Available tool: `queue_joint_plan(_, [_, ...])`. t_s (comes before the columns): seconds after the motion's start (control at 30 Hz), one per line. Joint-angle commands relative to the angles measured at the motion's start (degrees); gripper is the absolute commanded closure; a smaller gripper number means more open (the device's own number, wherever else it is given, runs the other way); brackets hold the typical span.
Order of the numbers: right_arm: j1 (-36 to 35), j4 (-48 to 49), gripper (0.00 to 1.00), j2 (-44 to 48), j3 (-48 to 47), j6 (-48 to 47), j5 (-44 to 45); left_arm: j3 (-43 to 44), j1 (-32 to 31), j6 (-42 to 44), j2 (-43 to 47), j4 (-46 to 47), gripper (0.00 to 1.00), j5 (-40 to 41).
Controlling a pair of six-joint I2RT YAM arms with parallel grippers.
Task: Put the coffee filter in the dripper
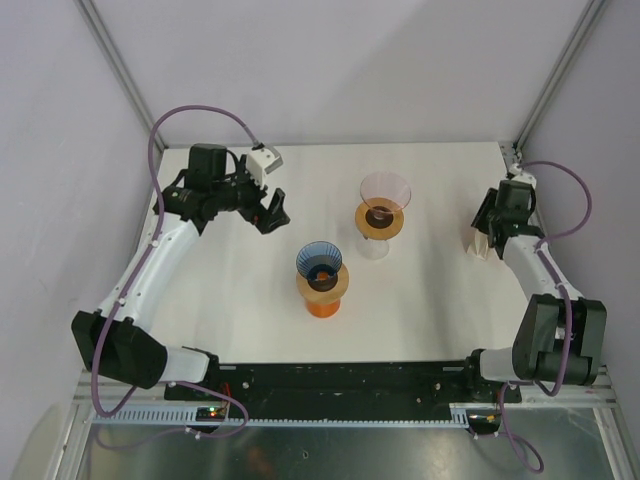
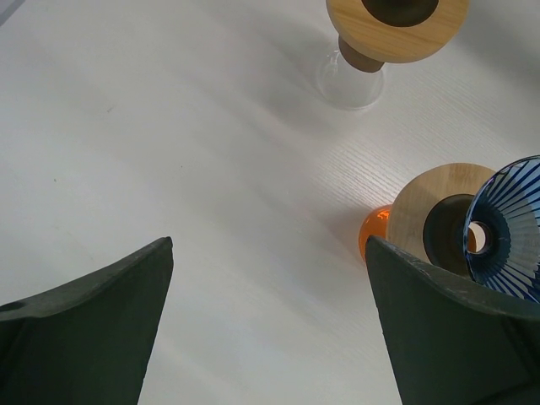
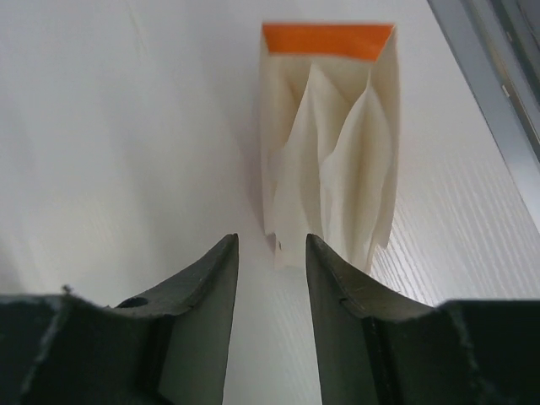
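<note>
Top external: the paper filters [image 1: 479, 244] sit at the right edge of the table [image 1: 430, 300], with the right gripper [image 1: 486, 230] directly over them. 2 drippers stand mid-table. The blue dripper [image 1: 320, 262] is on an orange stand [image 1: 322, 305], nearer the arm bases. The pink dripper [image 1: 384, 188] is on a clear stand [image 1: 375, 248], behind it and to the right. Both are well apart from the filters, off to their left. Neither holds a filter, and I can't tell which one the task means. The left gripper [image 1: 268, 212] hangs left of both drippers, spread wide and empty. The right arm is clearly the nearer one to the filters.

Left wrist: fingers wide apart with only bare table between them. The blue dripper is at the right edge, just beside the right-hand finger. The other dripper's wooden ring [image 2: 396, 46] and clear stand are at the top. No filter is in this view.

Right wrist: the filters are a folded cream bundle with an orange band [image 3: 327, 40] at the far end. The long axis runs straight away from the fingers, roughly in line with the gap. The near end lies right at the fingertips, a bit right of centre. The jaws are partly apart with table visible between them, and nothing looks pinched.

Likely next move: push forward along that axis so the near edge slips between the jaws, clamp, then carry the filter left to a dripper.
</note>
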State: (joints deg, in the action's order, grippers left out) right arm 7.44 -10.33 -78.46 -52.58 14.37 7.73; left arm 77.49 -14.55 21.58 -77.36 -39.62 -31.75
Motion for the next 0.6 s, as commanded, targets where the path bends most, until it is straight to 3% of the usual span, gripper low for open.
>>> queue_joint_plan(0.0, [-2.1, 4.1, 0.56, 2.8, 4.6, -12.1, 1.4, 0.0, 0.5, 1.6, 2.2, 1.5, 0.0, -1.9])
queue_joint_plan(0.3, [1.6, 14.1, 0.52, 7.5, 10.0, -22.1, -7.2, -1.1, 0.6, 3.8, 4.9, 1.5, 0.0, -3.2])
queue_joint_plan(0.47, [1.9, 12.1, 0.55, 9.7, 11.2, -39.8, -19.3, -2.1, 0.8, 6.3, 5.9, 1.7, 0.0, -4.1])
queue_joint_plan(0.57, [-0.2, 9.7, 0.57, 9.1, 11.5, -47.9, -18.6, -3.0, 1.0, 7.2, 6.1, 2.1, 0.0, -5.1])
